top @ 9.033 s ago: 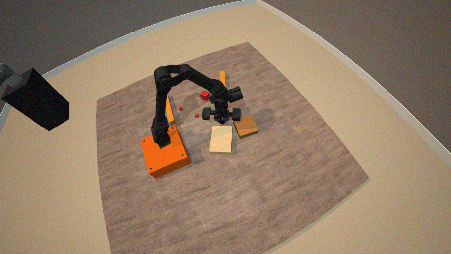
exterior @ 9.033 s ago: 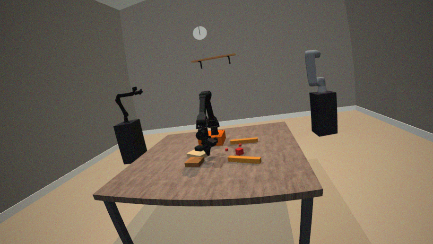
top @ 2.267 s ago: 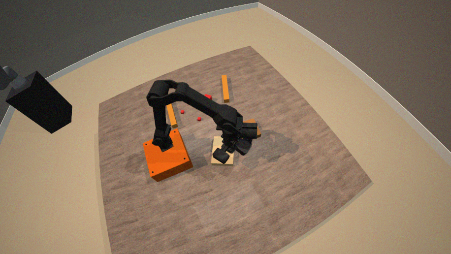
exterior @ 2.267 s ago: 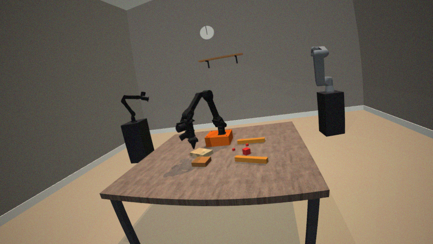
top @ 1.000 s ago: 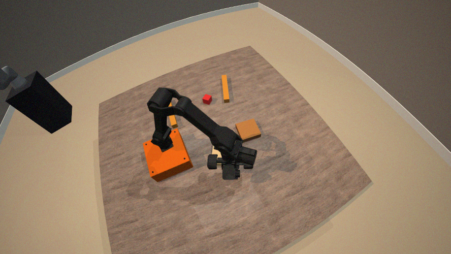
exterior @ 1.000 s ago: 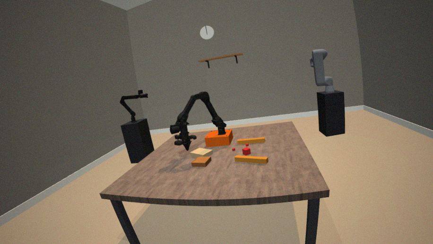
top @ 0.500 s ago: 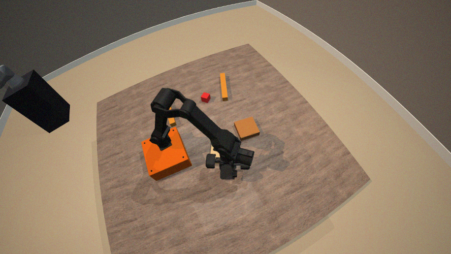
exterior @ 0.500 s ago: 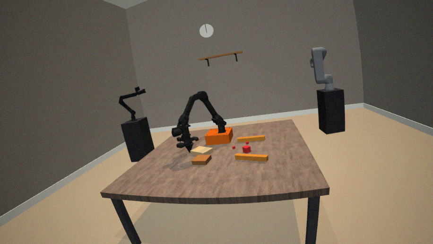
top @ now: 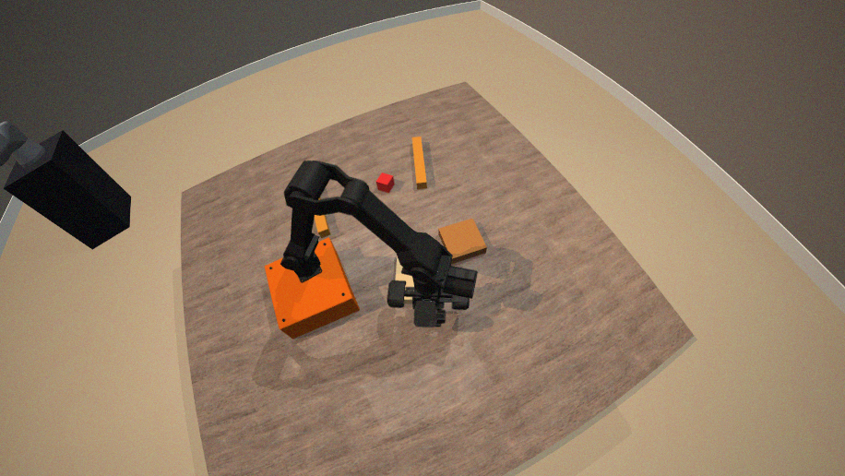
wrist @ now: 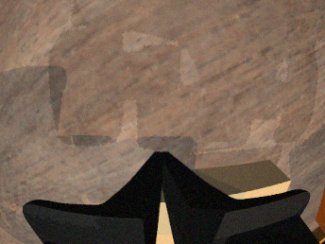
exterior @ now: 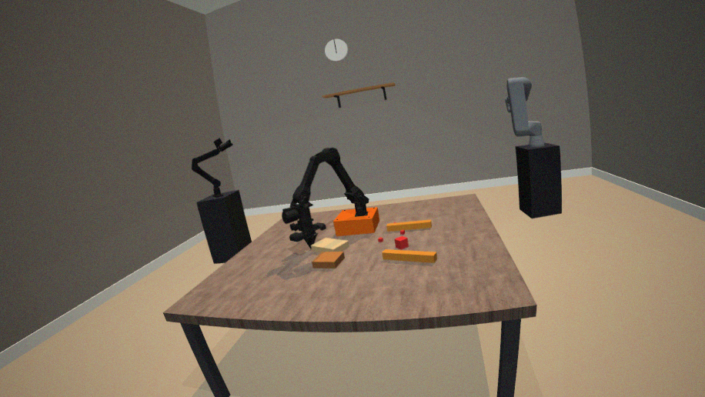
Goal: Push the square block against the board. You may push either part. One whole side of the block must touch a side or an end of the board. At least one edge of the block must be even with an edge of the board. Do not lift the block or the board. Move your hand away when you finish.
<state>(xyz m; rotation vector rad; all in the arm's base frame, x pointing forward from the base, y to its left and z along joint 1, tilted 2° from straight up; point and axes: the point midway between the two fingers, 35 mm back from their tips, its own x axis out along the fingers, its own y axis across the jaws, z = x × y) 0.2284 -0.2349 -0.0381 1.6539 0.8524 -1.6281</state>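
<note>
The pale board lies flat on the table, largely under the arm in the top view. The brown square block lies flat nearby, at the board's upper right in the top view and in front of it in the exterior view. The arm hides the space between them in the top view, so I cannot tell how close they are. My gripper is shut and empty, with its tips low beside the board's left end in the exterior view. I cannot tell whether they touch it.
An orange bar and a red cube lie away from the parts. A second orange bar lies near the orange arm base. Two small red pieces show near the cube in the exterior view.
</note>
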